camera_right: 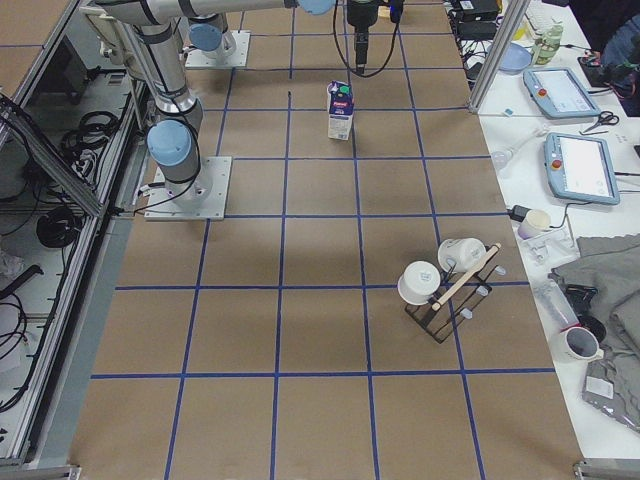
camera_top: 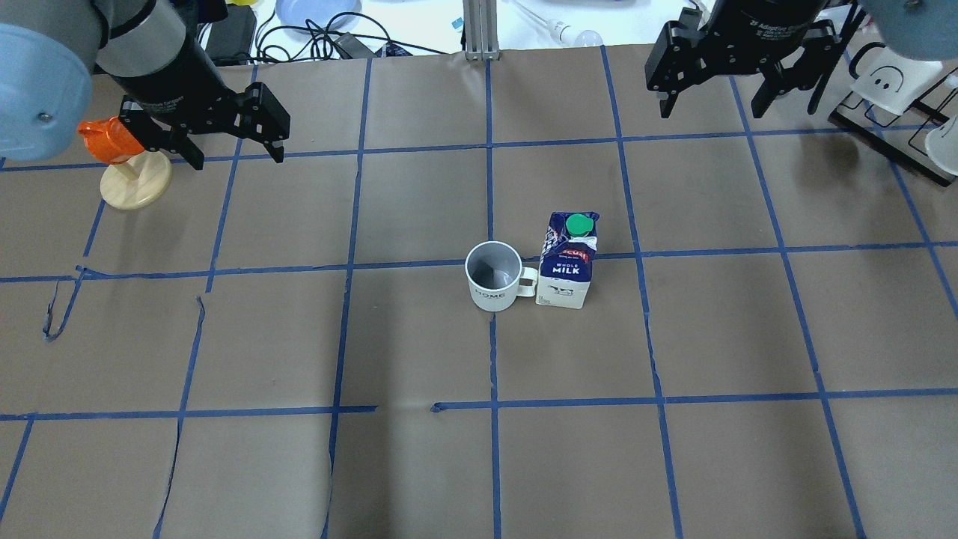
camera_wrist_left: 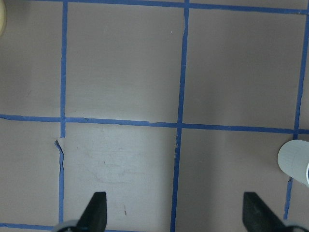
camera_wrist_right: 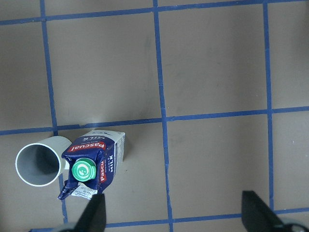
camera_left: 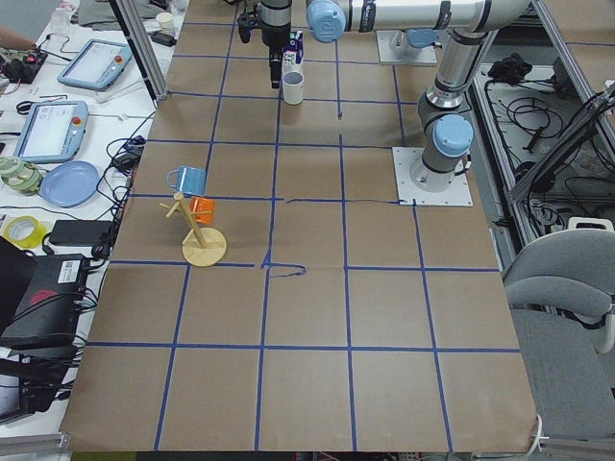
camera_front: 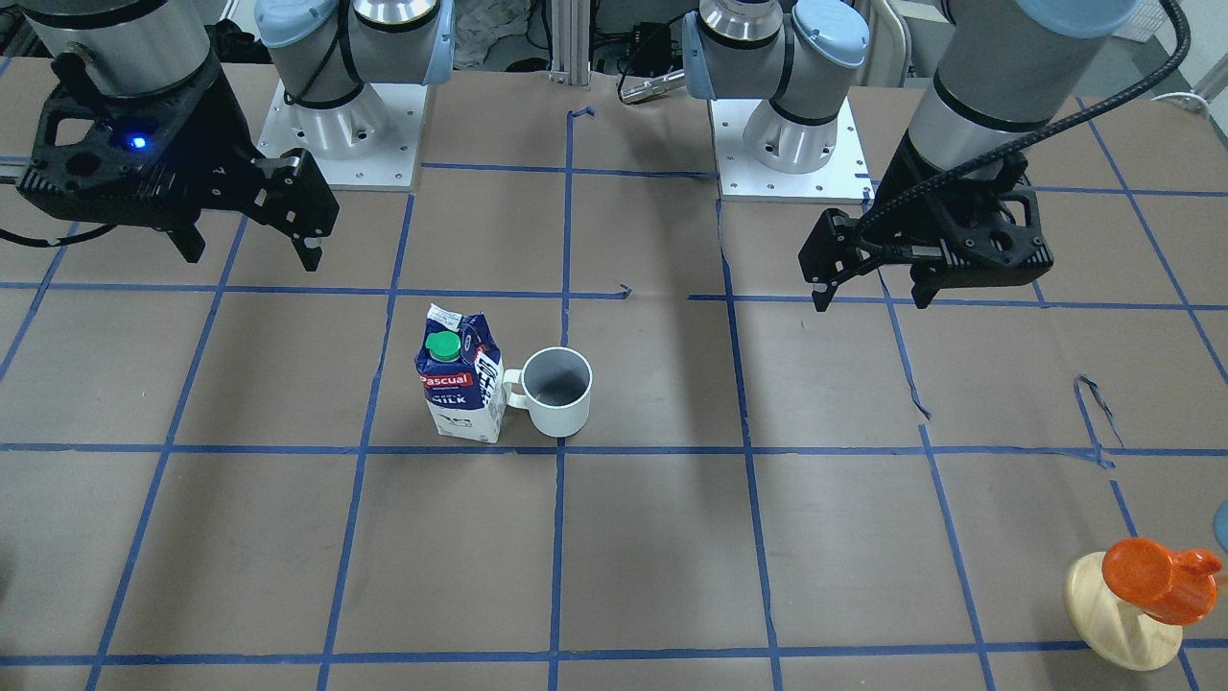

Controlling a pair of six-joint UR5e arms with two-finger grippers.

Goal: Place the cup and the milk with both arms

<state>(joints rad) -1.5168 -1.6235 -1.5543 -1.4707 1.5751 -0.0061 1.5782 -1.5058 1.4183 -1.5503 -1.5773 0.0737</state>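
Note:
The white cup [camera_top: 494,275] stands upright at the table's middle, its handle touching the blue and white milk carton [camera_top: 567,262] beside it; both also show in the front view, the cup [camera_front: 558,389] and the milk [camera_front: 460,384]. My left gripper [camera_top: 237,159] is open and empty, raised well to the left of the cup. My right gripper [camera_top: 711,112] is open and empty, raised far beyond the milk. In the right wrist view the milk [camera_wrist_right: 94,162] and cup [camera_wrist_right: 38,164] lie at the lower left. In the left wrist view the cup's rim [camera_wrist_left: 295,162] shows at the right edge.
An orange cup-like thing on a pale wooden stand [camera_top: 136,183] stands at the far left, well away from my left gripper. A black rack with white mugs [camera_right: 445,285] stands toward the table's right end. Blue tape lines grid the brown table.

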